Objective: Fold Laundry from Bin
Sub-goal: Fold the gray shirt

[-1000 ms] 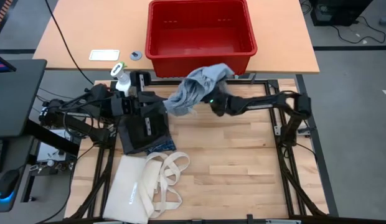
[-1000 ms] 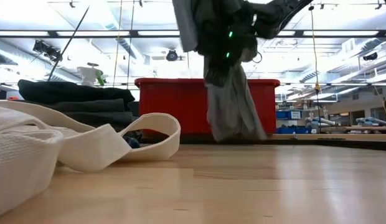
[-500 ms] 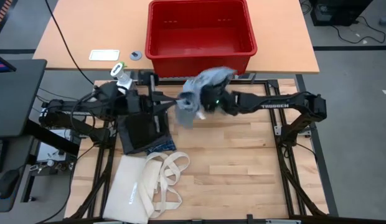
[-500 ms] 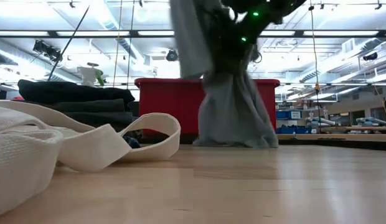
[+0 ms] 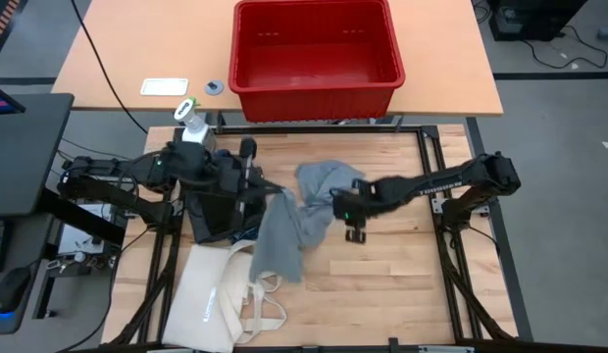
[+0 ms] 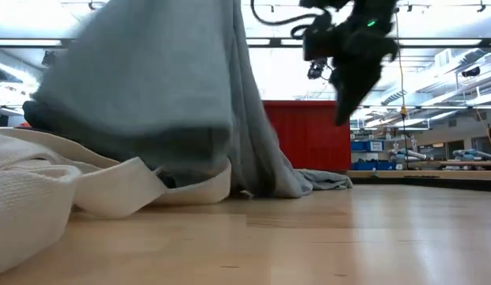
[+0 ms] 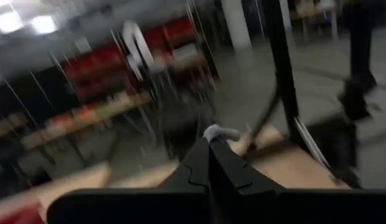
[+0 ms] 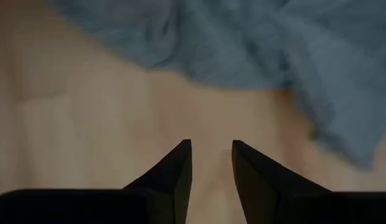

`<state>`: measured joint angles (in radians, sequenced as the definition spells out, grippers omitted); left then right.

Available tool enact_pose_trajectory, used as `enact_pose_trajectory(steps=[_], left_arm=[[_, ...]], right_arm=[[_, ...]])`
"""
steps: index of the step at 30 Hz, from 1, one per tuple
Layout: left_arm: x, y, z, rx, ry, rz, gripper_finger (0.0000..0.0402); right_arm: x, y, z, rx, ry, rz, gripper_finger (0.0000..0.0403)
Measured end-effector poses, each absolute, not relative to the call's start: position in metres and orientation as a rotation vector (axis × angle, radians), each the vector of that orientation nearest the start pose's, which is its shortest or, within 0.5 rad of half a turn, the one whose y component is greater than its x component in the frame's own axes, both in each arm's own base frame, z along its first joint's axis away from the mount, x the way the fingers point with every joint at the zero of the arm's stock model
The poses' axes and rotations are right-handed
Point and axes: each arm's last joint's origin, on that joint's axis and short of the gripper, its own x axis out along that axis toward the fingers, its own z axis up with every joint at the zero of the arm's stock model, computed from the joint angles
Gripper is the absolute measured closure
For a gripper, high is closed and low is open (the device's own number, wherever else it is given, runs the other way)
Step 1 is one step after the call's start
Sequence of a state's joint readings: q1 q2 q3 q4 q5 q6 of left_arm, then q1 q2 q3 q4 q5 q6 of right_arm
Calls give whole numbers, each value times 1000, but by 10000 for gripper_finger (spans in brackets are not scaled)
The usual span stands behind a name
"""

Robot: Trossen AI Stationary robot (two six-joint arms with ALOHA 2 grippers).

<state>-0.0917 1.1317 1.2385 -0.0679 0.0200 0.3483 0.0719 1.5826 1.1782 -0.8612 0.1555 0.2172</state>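
Lying beyond right gripper (image 8: 211,155) | grey garment (image 8: 243,43) on table | jaws parted, empty

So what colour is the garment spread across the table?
Light grey garment, plain with no pattern; the high view shows it best.

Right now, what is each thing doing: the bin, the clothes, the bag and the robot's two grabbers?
bin: upright, looks empty.
grey garment: spread on the table, one corner lifted.
dark clothes: stacked.
tote bag: lying flat.
left gripper: jaws shut on the grey garment.
right gripper: jaws open, holding nothing.
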Motion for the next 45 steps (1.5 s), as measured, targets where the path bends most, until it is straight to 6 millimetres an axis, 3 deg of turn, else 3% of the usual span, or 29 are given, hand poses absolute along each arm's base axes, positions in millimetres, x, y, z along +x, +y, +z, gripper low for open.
enact_pose_trajectory(steps=[4, 11, 15, 20, 24, 30, 35, 39, 45], left_arm=[[237, -27, 417, 279, 104, -163, 397], [236, -51, 385, 213, 339, -630, 397], [249, -67, 370, 204, 414, -710, 397], [266, -87, 349, 248, 473, -781, 392], [271, -105, 337, 276, 515, -803, 347], [258, -124, 326, 224, 675, -824, 248], [244, -132, 315, 178, 872, -719, 210], [242, -133, 304, 244, 975, -590, 212], [247, -136, 296, 298, 988, -553, 226]], right_arm=[[296, 52, 235, 15, 1223, -213, 281], [310, 106, 249, -132, 844, -184, 281], [311, 123, 253, -126, 761, -124, 278], [309, 130, 254, -99, 741, -108, 272], [308, 135, 254, -75, 739, -90, 272], [305, 144, 239, -36, 673, -25, 264], [305, 147, 224, -72, 607, 1, 260], [325, 149, 205, -143, 579, 5, 260], [372, 147, 190, -287, 587, -5, 260]])
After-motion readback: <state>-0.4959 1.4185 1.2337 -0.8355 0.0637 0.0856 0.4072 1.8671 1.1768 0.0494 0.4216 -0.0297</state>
